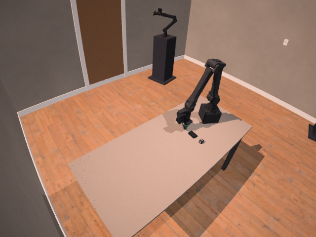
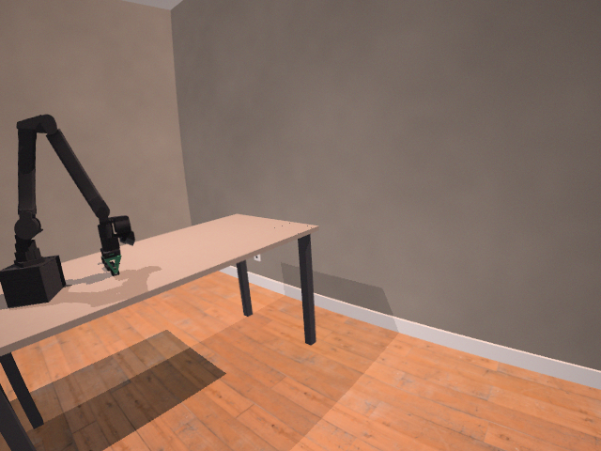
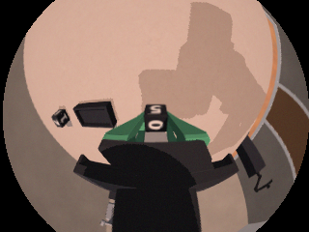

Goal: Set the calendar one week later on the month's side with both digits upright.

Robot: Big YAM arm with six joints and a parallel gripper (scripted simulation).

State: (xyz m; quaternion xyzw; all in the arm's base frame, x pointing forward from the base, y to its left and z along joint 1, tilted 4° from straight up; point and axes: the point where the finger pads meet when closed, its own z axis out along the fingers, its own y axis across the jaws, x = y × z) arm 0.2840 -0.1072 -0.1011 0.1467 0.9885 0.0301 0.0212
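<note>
Tray (image 1: pixel 192 134) (image 3: pixel 96 116) between loose cube (image 1: pixel 201 141) (image 3: pixel 61 118) and tool (image 1: pixel 185 127) (image 2: pixel 115 272) (image 3: pixel 155 115), gaps at both edges

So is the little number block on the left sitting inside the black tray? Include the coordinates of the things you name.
No, the cube (image 1: pixel 201 140) (image 3: pixel 61 118) sits beside the tray (image 1: pixel 189 133) (image 3: pixel 95 104).
</note>
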